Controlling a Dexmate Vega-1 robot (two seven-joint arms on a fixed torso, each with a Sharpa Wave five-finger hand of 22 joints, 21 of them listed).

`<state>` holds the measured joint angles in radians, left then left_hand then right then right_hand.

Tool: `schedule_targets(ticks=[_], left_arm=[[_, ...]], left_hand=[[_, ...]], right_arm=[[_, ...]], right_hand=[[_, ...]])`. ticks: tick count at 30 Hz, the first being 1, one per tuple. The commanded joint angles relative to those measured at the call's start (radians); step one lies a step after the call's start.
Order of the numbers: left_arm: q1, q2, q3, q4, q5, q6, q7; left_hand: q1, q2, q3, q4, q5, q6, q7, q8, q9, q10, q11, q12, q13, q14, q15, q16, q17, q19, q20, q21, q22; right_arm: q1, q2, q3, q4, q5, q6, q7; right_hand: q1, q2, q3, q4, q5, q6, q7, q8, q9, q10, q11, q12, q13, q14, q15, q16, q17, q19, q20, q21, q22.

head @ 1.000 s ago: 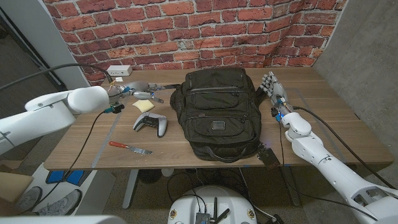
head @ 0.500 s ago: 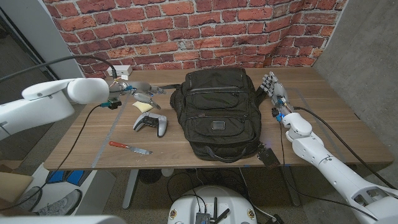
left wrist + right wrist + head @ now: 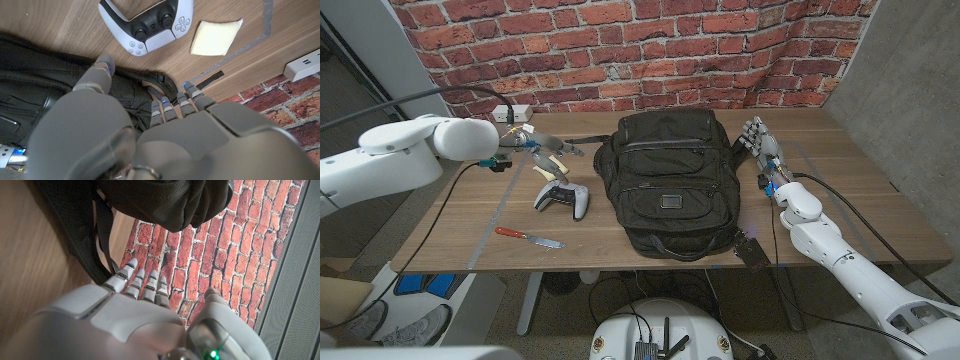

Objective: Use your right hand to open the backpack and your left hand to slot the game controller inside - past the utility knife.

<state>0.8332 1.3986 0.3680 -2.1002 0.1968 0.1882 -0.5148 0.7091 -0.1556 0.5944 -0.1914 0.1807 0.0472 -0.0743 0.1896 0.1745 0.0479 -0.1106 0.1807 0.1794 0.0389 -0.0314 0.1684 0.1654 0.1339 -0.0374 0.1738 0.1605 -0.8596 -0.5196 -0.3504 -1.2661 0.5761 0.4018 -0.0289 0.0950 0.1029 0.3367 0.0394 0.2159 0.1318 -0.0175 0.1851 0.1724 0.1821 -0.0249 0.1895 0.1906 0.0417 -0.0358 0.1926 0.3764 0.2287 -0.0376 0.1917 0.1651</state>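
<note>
Grey fingers of the right hand (image 3: pixel 756 138) stand apart and empty just beside the black backpack (image 3: pixel 665 180), whose zip looks closed; it should find the zipper pull near the top and draw it steadily. Over the table's far left, the left hand (image 3: pixel 535 148) hovers with fingers spread, holding nothing, above the white game controller (image 3: pixel 563 198). Nearer the front edge lies the utility knife (image 3: pixel 529 237), well apart.

You have one backpack (image 3: pixel 667 184), one game controller (image 3: pixel 562 198), one utility knife (image 3: pixel 530 237), one yellow sponge (image 3: pixel 215 38) and one power strip (image 3: pixel 511 114).
</note>
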Motion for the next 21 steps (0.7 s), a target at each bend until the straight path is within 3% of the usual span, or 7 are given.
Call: schedule_targets(ticks=[1, 8, 15, 21], left_arm=[[-0.038, -0.024, 0.043, 0.003, 0.130, -0.030, -0.075], [-0.057, -0.047, 0.068, 0.012, 0.197, -0.056, -0.130], [-0.065, -0.073, 0.087, 0.023, 0.251, -0.057, -0.169], [-0.059, -0.092, 0.095, 0.028, 0.280, -0.033, -0.181]], left_hand=[[0.021, -0.003, -0.007, 0.005, 0.008, -0.011, 0.010, 0.002, 0.005, -0.017, 0.002, -0.002, 0.004, -0.020, -0.062, 0.001, 0.004, -0.018, -0.132, -0.003, 0.003], [0.041, -0.007, -0.013, 0.007, 0.008, -0.045, 0.019, -0.002, 0.005, -0.033, 0.003, -0.001, 0.005, -0.039, -0.056, 0.000, 0.004, -0.038, -0.124, -0.004, 0.003], [0.069, -0.010, -0.033, 0.011, 0.008, -0.094, 0.036, 0.001, 0.006, -0.066, 0.018, 0.001, 0.006, -0.115, -0.017, -0.005, 0.005, -0.087, -0.107, -0.004, 0.004], [0.083, -0.009, -0.054, 0.016, 0.009, -0.133, 0.056, 0.004, 0.006, -0.111, 0.047, -0.001, 0.007, -0.182, 0.020, -0.004, 0.006, -0.131, -0.083, -0.002, 0.004]], right_arm=[[-0.001, 0.000, -0.001, -0.007, -0.008, -0.007, -0.014], [-0.004, 0.000, 0.001, -0.011, -0.011, -0.009, -0.024], [-0.004, -0.002, 0.001, -0.012, -0.012, -0.012, -0.025], [-0.002, -0.001, 0.002, -0.010, -0.012, -0.011, -0.026]], right_hand=[[0.003, 0.019, 0.008, 0.002, -0.002, 0.008, 0.000, 0.004, 0.003, 0.007, 0.003, 0.005, 0.001, 0.012, -0.006, 0.005, 0.001, 0.012, -0.014, -0.001, 0.003], [0.002, 0.019, 0.010, 0.001, -0.003, 0.010, 0.002, 0.004, 0.003, 0.007, 0.003, 0.005, 0.001, 0.014, -0.007, 0.005, -0.003, 0.013, -0.013, -0.001, 0.003], [0.002, 0.019, 0.012, 0.001, -0.004, 0.010, 0.002, 0.004, 0.003, 0.008, 0.002, 0.005, 0.001, 0.015, -0.005, 0.006, -0.006, 0.013, -0.012, -0.001, 0.003], [0.002, 0.019, 0.013, 0.000, -0.004, 0.010, 0.002, 0.004, 0.003, 0.009, 0.004, 0.005, 0.000, 0.015, -0.006, 0.006, -0.008, 0.013, -0.011, -0.001, 0.003]])
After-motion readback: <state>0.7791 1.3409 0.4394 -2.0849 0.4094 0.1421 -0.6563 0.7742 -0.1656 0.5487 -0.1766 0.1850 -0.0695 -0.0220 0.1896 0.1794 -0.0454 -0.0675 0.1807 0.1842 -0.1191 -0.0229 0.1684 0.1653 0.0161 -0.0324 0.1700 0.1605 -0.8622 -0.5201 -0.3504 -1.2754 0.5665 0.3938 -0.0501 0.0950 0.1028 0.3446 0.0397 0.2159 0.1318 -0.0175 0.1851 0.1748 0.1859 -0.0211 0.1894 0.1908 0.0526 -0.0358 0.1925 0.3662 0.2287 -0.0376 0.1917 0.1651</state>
